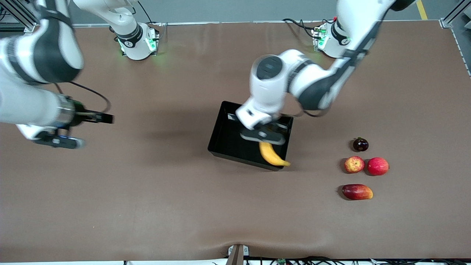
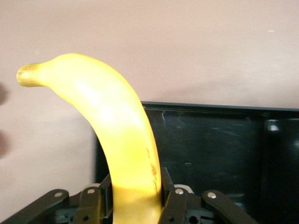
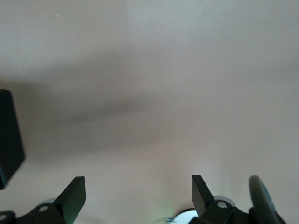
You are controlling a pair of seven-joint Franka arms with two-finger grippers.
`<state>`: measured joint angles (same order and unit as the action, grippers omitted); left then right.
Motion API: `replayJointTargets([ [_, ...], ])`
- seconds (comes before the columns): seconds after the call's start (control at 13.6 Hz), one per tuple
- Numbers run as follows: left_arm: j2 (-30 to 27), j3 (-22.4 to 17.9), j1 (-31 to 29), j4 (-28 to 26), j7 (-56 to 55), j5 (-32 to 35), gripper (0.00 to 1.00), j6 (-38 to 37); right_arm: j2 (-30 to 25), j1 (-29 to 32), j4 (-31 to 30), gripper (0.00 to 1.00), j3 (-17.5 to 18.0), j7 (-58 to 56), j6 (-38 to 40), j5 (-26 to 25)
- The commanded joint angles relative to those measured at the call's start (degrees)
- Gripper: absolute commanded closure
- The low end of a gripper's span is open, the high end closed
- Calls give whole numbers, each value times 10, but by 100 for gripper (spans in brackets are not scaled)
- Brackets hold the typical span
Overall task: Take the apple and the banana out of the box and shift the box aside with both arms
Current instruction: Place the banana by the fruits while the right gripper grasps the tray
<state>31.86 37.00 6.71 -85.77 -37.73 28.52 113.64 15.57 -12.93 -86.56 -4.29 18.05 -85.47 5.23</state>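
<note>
My left gripper [image 1: 263,137] is shut on the long yellow banana [image 1: 272,155] and holds it over the glossy black box [image 1: 225,137] at mid-table. In the left wrist view the banana [image 2: 117,130] curves out from between the fingers of the left gripper [image 2: 135,189], with the box [image 2: 224,140] below. The small apple [image 1: 354,164], red with yellow patches, lies on the table toward the left arm's end. My right gripper [image 1: 57,141] hangs open and empty over bare table at the right arm's end; it also shows in the right wrist view [image 3: 138,186].
Beside the apple lie a plain red round fruit [image 1: 378,166], a dark purple fruit [image 1: 360,144] farther from the camera, and an oblong dark-red fruit with a yellow tip [image 1: 357,191] nearer. A corner of the box [image 3: 9,135] shows in the right wrist view.
</note>
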Motion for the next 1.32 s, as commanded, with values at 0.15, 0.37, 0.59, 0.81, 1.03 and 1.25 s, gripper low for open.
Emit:
replayJointTargets([
  [0.15, -14, 13, -113, -59, 99, -15, 100, -9, 46, -109, -13, 0, -5, 88, -64, 29],
  [0.37, -8, 13, -192, -119, 163, -8, 100, 32, 89, -193, -21, 0, -5, 196, -153, 31],
  [0.59, 5, 13, -266, -224, 237, -4, 100, 196, 129, -230, -22, 0, -5, 204, -201, 100],
  [0.81, 40, 9, -278, -244, 274, 34, 100, 253, 173, -269, -23, 0, -5, 233, -243, 103],
  [1.03, 77, 9, -312, -251, 274, 125, 100, 273, 211, -298, -23, 30, -6, 255, -303, 102],
  [1.25, 85, 9, -316, -253, 257, 129, 76, 280, 220, -294, -23, 98, -6, 255, -320, 102],
])
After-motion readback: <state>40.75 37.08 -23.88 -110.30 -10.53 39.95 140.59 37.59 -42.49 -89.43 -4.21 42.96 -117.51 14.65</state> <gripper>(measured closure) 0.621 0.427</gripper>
